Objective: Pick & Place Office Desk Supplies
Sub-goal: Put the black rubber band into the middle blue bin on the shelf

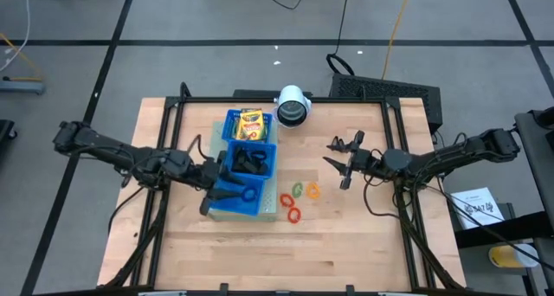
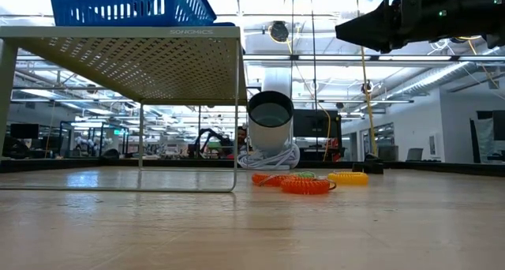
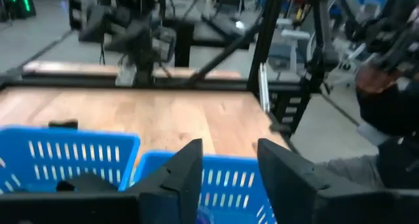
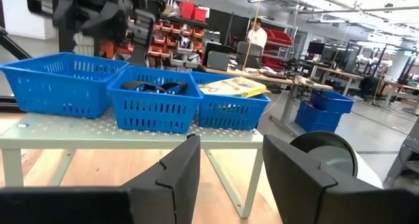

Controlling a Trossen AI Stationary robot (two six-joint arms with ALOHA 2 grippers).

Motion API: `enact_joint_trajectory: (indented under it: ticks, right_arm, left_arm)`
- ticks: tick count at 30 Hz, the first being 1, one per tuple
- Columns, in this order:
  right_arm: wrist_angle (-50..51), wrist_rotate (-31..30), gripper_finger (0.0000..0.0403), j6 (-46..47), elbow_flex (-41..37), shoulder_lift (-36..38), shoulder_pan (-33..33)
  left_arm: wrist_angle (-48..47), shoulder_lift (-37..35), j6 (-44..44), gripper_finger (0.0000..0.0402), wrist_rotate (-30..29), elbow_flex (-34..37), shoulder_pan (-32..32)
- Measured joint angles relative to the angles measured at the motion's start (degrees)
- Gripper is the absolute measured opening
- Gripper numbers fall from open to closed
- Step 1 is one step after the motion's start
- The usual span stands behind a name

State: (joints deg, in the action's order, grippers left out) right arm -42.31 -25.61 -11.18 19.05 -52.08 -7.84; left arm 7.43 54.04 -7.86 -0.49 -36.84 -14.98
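Three blue baskets stand on a pale perforated shelf (image 2: 158,57). The far basket holds a yellow-and-green crayon box (image 1: 251,123) (image 4: 232,88). The middle one holds black clips (image 1: 251,162) (image 4: 154,88). A small loop, seemingly a ring (image 1: 246,193), lies in the near one. Green (image 1: 297,189), orange (image 1: 312,190) and red rings (image 1: 292,208) (image 2: 304,185) lie on the table to the right of the baskets. My left gripper (image 1: 216,182) (image 3: 229,175) is open over the near basket. My right gripper (image 1: 342,162) (image 4: 229,171) is open, raised above the table to the right of the rings.
A white round cylinder with a dark centre (image 1: 293,106) (image 2: 271,116) stands at the table's far edge beside the baskets. The shelf's thin legs (image 2: 236,112) stand on the table. Bare wood lies toward the near edge. A person (image 3: 393,112) shows beyond the table.
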Motion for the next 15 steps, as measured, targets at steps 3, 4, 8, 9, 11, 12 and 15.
enact_joint_trajectory:
  ticks: [3, 4, 8, 9, 11, 12, 15]
  right_arm:
    - [2.81, -4.75, 0.0157, 0.92, 0.00, 0.00, -0.03]
    - [4.59, -8.00, 0.0158, 2.11, 0.01, 0.00, 0.00]
    - [15.17, -21.25, 0.0158, 8.45, 0.02, 0.00, 2.18]
    - [18.11, -22.49, 0.0158, 10.63, 0.02, 0.00, 3.26]
    - [23.89, -22.00, 0.0158, 14.95, 0.02, 0.00, 5.77]
    - [26.83, -20.98, 0.0158, 17.00, 0.02, 0.00, 7.16]
    - [36.02, -17.22, 0.0159, 21.30, 0.02, 0.00, 10.96]
  left_arm:
    - [2.16, -1.38, 1.20, 0.0172, -0.07, -0.04, 0.02]
    - [2.54, -1.98, 2.49, 0.0177, -0.17, -0.04, 0.00]
    - [5.08, -3.88, 7.37, 0.0189, -2.80, -0.09, 0.00]
    - [5.37, -4.07, 8.22, 0.0191, -3.84, -0.09, 0.00]
    - [5.52, -4.24, 9.59, 0.0193, -5.77, -0.09, 0.00]
    - [5.52, -4.24, 10.18, 0.0193, -6.77, -0.09, 0.00]
    - [4.88, -4.19, 10.49, 0.0190, -9.27, -0.09, 0.00]
